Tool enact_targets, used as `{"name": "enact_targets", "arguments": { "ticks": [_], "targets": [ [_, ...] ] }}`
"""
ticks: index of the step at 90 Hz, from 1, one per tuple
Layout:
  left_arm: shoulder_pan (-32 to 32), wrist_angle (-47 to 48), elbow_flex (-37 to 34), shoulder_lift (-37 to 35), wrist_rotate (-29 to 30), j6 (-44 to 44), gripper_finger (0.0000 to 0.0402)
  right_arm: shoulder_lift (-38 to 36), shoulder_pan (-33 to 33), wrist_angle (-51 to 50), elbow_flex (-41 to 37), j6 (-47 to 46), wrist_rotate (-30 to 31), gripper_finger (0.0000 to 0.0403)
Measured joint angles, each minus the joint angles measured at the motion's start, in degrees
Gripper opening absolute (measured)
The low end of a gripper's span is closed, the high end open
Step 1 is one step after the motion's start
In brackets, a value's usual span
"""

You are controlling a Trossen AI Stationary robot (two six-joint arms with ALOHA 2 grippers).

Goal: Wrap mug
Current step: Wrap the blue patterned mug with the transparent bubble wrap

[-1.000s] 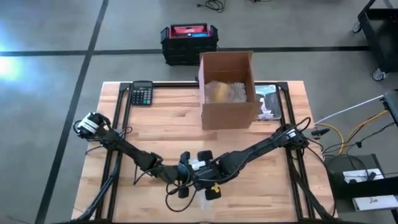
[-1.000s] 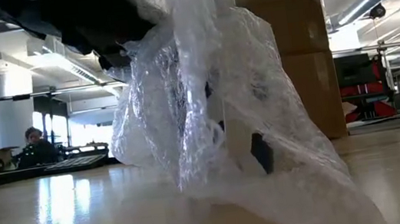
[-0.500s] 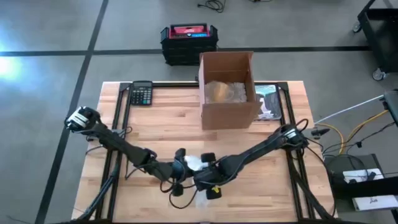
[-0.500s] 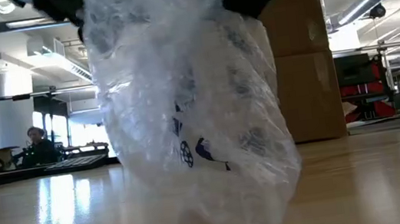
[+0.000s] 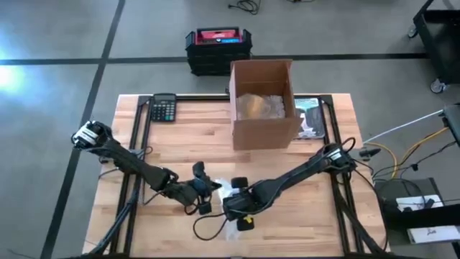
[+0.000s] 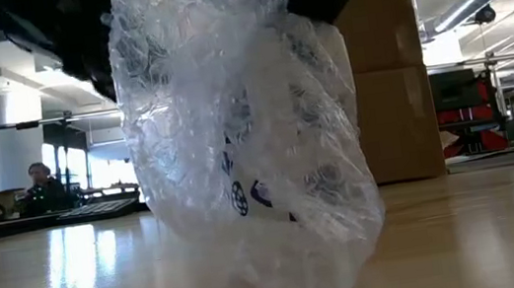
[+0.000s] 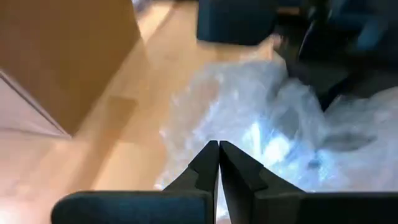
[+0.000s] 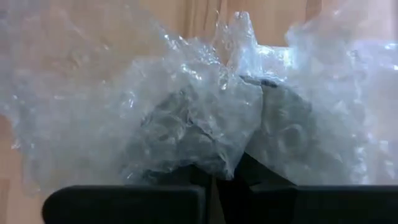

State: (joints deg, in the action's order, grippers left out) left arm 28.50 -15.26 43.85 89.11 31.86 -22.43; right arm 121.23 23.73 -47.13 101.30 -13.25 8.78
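1. Near the front edge of the tabletop (image 5: pixel 180 140), seen from above, both arms meet at the bubble wrap (image 5: pixel 228 188); the left pincer (image 5: pixel 202 188) sits just beside it, the right pincer (image 5: pixel 241 208) over it. A cardboard box (image 5: pixel 263 108) and a calculator (image 5: pixel 164 108) stand farther back.
2. Low view — the mug (image 6: pixel 258 189) shows blue marks through the wrap bundle, which hangs from above.
3. Left wrist view — the fingers (image 7: pixel 205 167) are pressed together, clamping nothing, wrap just ahead.
4. Right wrist view — its pincer is closed on the wrap.
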Motion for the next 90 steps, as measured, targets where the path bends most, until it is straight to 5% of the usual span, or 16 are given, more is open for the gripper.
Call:
{"name": "enact_targets", "arguments": {
  "ticks": [12, 24, 68, 90],
  "targets": [
    [0.1, -11.8, 0.6, 4.2, -7.9, 4.6, 0.0000, 0.0, 0.0, 0.1, 0.0, 0.3, 0.0, 0.0002],
    [0.3, -13.7, 3.7, 8.1, -13.9, 6.5, 0.0000, 0.0, 0.1, 0.1, 0.0, 0.3, -0.4, 0.0002],
    [0.3, -10.7, 6.4, 11.3, -14.4, 6.1, 0.0000, -0.9, 0.9, -17.0, 11.3, 1.5, -0.2, 0.0002],
    [0.2, -10.6, 6.3, 11.0, -14.4, 5.9, 0.0000, -0.9, 0.9, -17.1, 12.4, 3.4, 7.2, 0.0002]
  ]
}}
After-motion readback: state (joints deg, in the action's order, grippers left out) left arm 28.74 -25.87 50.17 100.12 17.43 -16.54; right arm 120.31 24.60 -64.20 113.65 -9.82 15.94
